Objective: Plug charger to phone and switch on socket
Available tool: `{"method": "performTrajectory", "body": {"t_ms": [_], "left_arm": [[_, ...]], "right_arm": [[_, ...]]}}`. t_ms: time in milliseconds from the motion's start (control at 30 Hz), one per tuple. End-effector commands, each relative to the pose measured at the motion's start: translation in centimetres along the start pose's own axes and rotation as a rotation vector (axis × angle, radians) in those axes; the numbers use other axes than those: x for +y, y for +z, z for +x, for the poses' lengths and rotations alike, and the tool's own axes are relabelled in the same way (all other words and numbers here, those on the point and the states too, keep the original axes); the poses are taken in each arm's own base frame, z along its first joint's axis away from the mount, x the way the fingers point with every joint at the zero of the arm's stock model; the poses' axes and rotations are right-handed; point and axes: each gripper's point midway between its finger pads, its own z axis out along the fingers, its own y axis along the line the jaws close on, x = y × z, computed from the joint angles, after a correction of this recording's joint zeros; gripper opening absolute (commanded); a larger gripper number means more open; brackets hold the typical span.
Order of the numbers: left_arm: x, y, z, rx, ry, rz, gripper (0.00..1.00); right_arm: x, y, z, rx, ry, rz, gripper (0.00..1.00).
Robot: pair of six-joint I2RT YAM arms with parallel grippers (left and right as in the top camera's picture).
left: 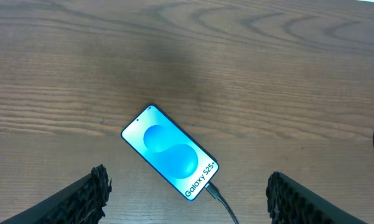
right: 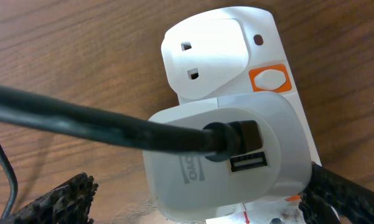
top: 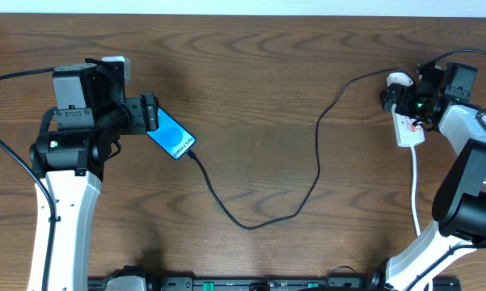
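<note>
The phone (top: 171, 135) lies flat at the table's left, its blue screen (left: 169, 151) facing up. The charger (top: 318, 153), a thin black cable, runs from the phone's lower end across the table to a white adapter (right: 224, 168). Its plug tip (left: 213, 190) sits in the phone. The adapter is plugged into the socket (top: 407, 128), whose orange switch (right: 269, 79) shows beside it. My left gripper (top: 150, 113) hovers open over the phone, fingers (left: 90, 193) wide apart. My right gripper (top: 408, 101) is open, with its fingers (right: 342, 193) either side of the adapter.
The socket's white cord (top: 416, 186) trails toward the front edge on the right. A black rail (top: 251, 283) runs along the front. Bare wood (top: 259, 81) lies between the two arms, crossed by the looping cable.
</note>
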Motion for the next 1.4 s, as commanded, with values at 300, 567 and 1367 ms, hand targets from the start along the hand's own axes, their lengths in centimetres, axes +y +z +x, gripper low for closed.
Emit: {"method": "performTrajectory", "body": {"t_ms": [300, 567, 1367], "left_arm": [[0.2, 0.1, -0.1, 0.002, 0.014, -0.009, 0.82], [0.2, 0.1, -0.1, 0.002, 0.014, -0.009, 0.82], [0.2, 0.1, -0.1, 0.002, 0.014, -0.009, 0.82]], "right_arm": [[4.6, 0.5, 2.0, 0.059, 0.021, -0.182, 0.99], [4.9, 0.8, 3.0, 0.070, 0.026, -0.204, 0.99], [6.5, 0.7, 4.0, 0.082, 0.036, -0.313, 0.99]]}}
